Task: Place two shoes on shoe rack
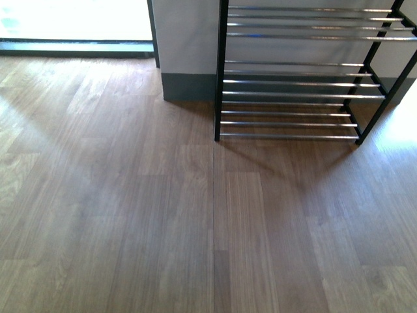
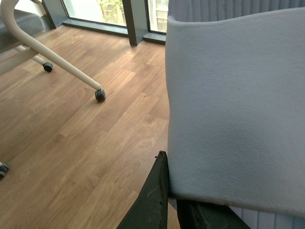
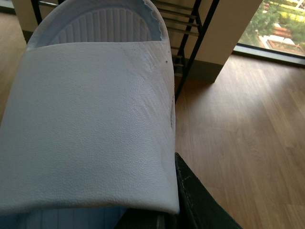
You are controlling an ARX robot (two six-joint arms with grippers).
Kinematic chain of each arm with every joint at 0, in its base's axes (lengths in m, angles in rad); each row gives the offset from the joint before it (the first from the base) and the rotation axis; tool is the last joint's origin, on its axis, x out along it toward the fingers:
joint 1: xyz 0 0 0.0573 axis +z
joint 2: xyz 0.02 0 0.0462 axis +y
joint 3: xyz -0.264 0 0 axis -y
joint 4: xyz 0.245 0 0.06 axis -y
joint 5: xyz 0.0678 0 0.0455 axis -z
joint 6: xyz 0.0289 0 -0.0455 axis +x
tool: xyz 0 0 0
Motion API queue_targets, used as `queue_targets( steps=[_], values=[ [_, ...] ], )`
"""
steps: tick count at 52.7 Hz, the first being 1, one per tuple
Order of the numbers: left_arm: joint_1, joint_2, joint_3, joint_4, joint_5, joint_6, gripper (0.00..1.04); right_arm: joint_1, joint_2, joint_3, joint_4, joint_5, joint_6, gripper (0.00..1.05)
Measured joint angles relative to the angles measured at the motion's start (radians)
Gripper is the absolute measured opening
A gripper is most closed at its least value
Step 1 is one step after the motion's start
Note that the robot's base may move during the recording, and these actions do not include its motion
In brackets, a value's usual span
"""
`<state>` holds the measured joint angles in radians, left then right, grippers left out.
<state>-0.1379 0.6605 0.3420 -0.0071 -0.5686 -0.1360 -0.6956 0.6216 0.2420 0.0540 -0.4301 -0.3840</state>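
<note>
The shoes here are a pair of pale grey-blue slide slippers with textured straps. In the left wrist view one slipper [image 2: 233,105] fills the right side, and my left gripper [image 2: 172,193] is shut on its strap edge, held above the wood floor. In the right wrist view the other slipper [image 3: 90,124] shows its ribbed footbed, with my right gripper [image 3: 164,210] shut on it. The shoe rack [image 1: 293,85], a black frame with chrome bars, stands at the front view's upper right with bare tiers. It also shows just beyond the right slipper [image 3: 188,33]. Neither arm appears in the front view.
A white chair leg with a castor [image 2: 99,95] stands on the floor near the left slipper. A grey wall pillar [image 1: 189,45] sits left of the rack, with a bright floor-level window [image 1: 71,19] beside it. Wood floor [image 1: 195,228] stretches in front of the rack.
</note>
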Motion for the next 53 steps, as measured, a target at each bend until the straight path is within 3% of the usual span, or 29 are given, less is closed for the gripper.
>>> queue_targets(
  steps=[53],
  values=[
    [-0.002,0.000,0.000,0.000,-0.001,0.000,0.02,0.000,-0.001,0.002,0.000,-0.001,0.000,0.02]
  ],
)
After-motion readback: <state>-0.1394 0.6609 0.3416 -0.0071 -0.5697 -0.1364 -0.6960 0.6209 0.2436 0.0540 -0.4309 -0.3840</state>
